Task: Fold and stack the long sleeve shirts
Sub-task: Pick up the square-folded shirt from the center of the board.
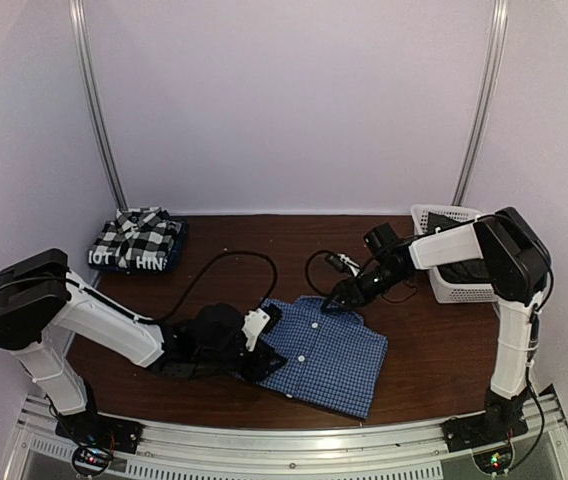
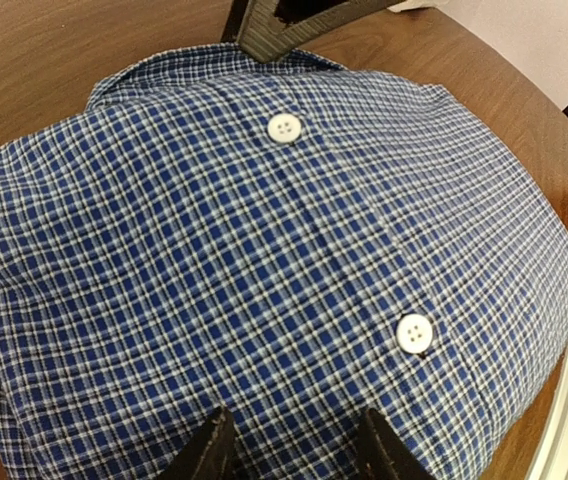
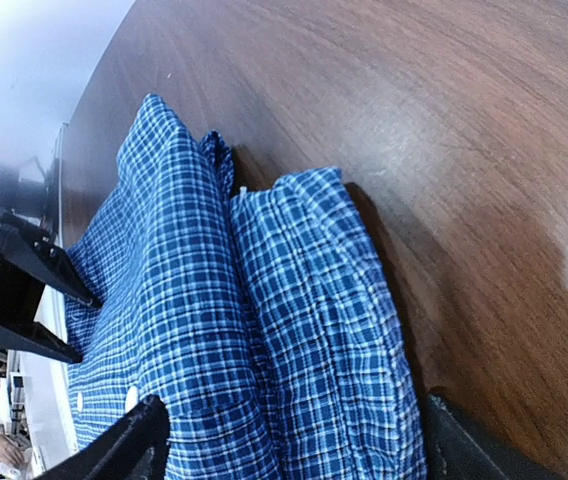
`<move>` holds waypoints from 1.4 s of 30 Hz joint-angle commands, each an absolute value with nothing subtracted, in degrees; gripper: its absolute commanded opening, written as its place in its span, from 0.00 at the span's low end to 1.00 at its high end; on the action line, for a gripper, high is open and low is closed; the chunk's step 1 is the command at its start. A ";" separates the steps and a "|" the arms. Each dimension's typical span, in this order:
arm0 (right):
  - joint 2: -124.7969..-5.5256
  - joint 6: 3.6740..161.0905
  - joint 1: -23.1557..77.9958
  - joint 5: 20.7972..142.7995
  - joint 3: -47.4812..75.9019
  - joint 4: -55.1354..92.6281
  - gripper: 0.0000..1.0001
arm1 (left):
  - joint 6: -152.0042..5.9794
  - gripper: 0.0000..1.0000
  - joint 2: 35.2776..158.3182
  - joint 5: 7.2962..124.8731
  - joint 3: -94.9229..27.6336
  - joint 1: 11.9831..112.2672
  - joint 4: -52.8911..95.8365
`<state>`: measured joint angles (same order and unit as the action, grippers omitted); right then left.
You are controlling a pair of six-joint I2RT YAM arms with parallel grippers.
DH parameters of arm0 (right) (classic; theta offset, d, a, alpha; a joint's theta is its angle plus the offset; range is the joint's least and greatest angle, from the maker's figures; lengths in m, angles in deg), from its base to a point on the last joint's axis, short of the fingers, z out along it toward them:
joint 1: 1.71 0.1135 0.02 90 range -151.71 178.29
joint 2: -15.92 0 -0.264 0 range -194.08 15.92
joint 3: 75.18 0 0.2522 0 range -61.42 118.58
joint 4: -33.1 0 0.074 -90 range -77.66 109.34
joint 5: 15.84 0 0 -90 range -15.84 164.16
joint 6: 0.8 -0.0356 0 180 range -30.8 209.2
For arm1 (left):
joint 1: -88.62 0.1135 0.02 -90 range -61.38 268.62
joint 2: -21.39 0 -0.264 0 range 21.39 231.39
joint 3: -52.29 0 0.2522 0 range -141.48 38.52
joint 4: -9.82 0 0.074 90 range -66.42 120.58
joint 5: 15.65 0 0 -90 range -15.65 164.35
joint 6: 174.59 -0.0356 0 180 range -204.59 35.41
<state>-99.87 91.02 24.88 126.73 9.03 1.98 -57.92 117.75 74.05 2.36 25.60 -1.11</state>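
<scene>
The dark wood surface [image 1: 424, 340] carries the blue check shirt [image 1: 329, 355], folded into a rectangle at front centre with its collar end towards the back. Back left, well apart from it, the plaid shirt [image 1: 144, 230] lies on the navy lettered shirt [image 1: 129, 262]. I judge the blue one light, limp and quick to unfold, so I'd grip its thick folded edges from two sides, not the loose top layer. My right fingers [image 3: 129, 450] are spread wide, straddling the collar end and gripping nothing. My left fingers [image 2: 209, 455] are parted at the shirt's left edge, low over the cloth, with nothing pinched that I can see. Two white buttons [image 2: 284, 128] face up.
</scene>
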 commanded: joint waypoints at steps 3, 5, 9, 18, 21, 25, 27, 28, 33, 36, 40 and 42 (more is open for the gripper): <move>-99.45 92.62 25.96 128.31 4.14 -2.90 0.79 | -61.57 0.43 117.62 76.45 3.37 25.46 0.67; -99.77 92.96 27.03 128.43 3.98 -3.69 0.76 | -62.43 0.43 117.93 76.39 3.32 25.50 0.93; -100.17 93.03 29.06 129.83 3.35 -3.70 0.70 | -63.84 0.43 118.56 77.84 2.65 25.43 2.30; -103.07 93.33 31.75 135.69 3.26 -2.22 0.53 | -64.37 0.43 120.10 78.73 2.05 25.43 2.33; -104.07 93.10 32.37 137.74 3.60 -1.36 0.43 | -64.46 0.43 120.67 79.44 1.65 25.44 2.59; -103.48 92.35 32.30 140.30 3.34 0.36 0.26 | -64.06 0.43 120.35 80.90 1.43 25.57 3.09; -101.77 91.16 32.07 140.12 2.57 1.54 0.15 | -63.51 0.44 119.43 81.91 1.56 25.53 3.22; -100.39 90.05 31.67 139.35 1.76 2.56 0.09 | -63.19 0.44 118.72 82.62 1.73 25.58 3.42; -88.16 82.03 26.60 132.75 -4.05 6.34 0.00 | -61.02 0.45 111.98 88.63 2.71 25.87 6.02; -79.60 81.26 23.52 123.33 -3.80 -0.47 0.00 | -59.59 0.49 106.41 90.12 3.18 27.49 8.40; -70.02 80.92 22.08 98.89 3.50 -15.32 0.00 | -57.71 0.55 101.00 88.73 2.77 32.91 13.01; -68.02 79.86 22.10 81.91 8.20 -21.45 0.00 | -56.48 0.55 98.41 87.76 2.67 35.90 15.27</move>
<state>-73.25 82.02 22.24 113.14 0.35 -8.43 -59.53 102.25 87.32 2.80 31.15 10.28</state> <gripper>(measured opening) 0.082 0.547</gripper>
